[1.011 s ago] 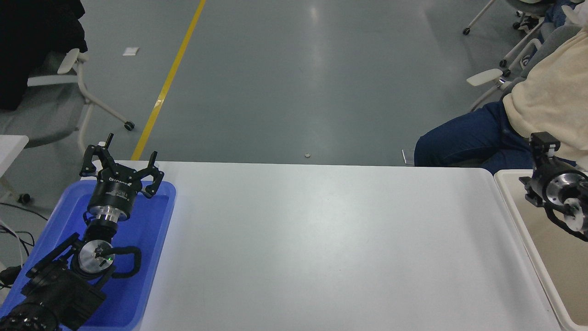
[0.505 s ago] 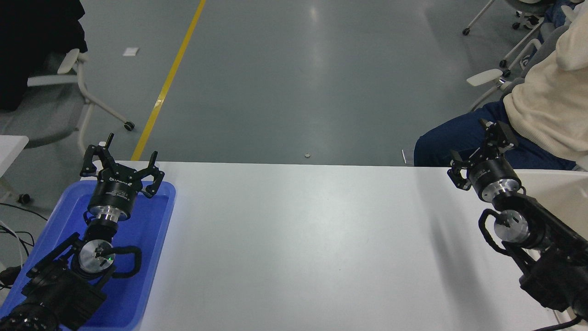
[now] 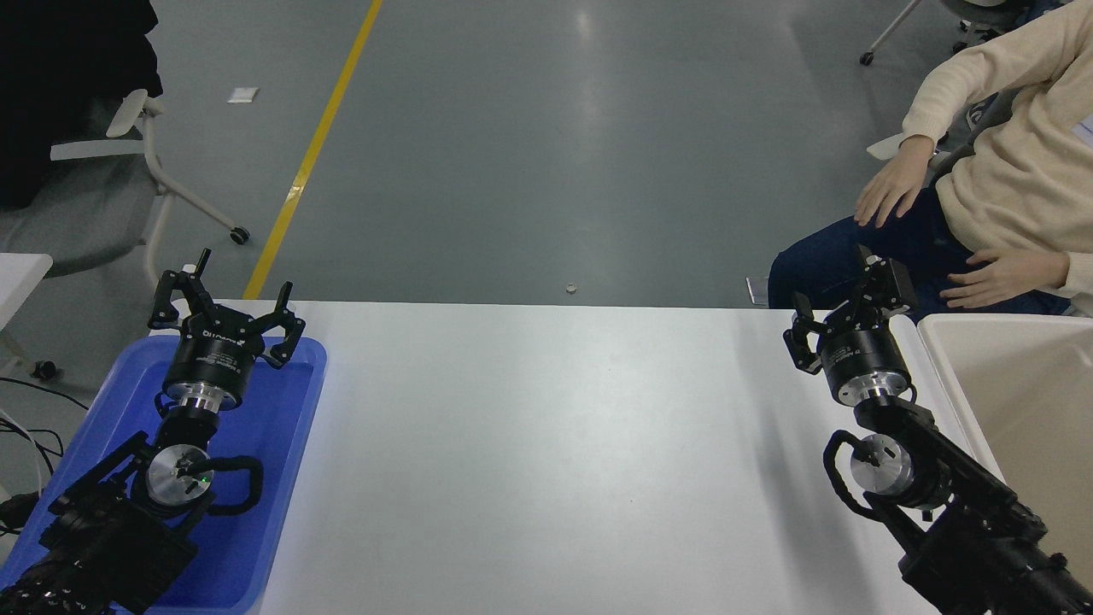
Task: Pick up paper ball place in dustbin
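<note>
The right gripper (image 3: 841,312) has swung left off the dustbin (image 3: 939,350), fingers spread, empty; left gripper (image 3: 224,306) open.

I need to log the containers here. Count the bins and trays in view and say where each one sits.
2. The blue tray lies at the table's left edge, under the parked left gripper. The dustbin stands at the table's right edge, beside the right gripper; the frame crops it.

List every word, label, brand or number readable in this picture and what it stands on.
Left gripper: white print on its black body, too blurred to read.
Right gripper: faint white print on its body, too small to read.
Table, blue tray, dustbin: no text visible.
</note>
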Available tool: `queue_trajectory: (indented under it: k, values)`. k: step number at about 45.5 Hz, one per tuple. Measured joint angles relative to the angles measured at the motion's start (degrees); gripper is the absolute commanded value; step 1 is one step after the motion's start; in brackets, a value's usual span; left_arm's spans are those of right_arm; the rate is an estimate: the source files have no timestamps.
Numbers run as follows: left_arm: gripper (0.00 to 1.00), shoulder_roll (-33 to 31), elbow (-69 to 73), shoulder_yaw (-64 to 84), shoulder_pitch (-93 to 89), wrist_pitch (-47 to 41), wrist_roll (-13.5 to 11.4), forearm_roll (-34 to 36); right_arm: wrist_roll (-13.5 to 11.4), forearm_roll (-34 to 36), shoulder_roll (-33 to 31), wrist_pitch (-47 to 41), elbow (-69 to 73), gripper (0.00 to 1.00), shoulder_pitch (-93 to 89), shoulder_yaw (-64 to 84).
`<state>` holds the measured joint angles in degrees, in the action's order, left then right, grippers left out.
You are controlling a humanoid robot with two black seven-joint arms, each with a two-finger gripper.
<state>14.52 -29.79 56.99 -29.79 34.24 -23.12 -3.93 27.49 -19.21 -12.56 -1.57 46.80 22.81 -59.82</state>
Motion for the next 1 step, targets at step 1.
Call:
queue_trajectory:
  k: [1]
  values:
    - [1.0, 0.0, 0.0, 0.0, 0.0, 0.0, 0.0, 0.01, 0.05, 0.0, -0.02, -0.03, 0.05, 1.0, -0.07, 0.07]
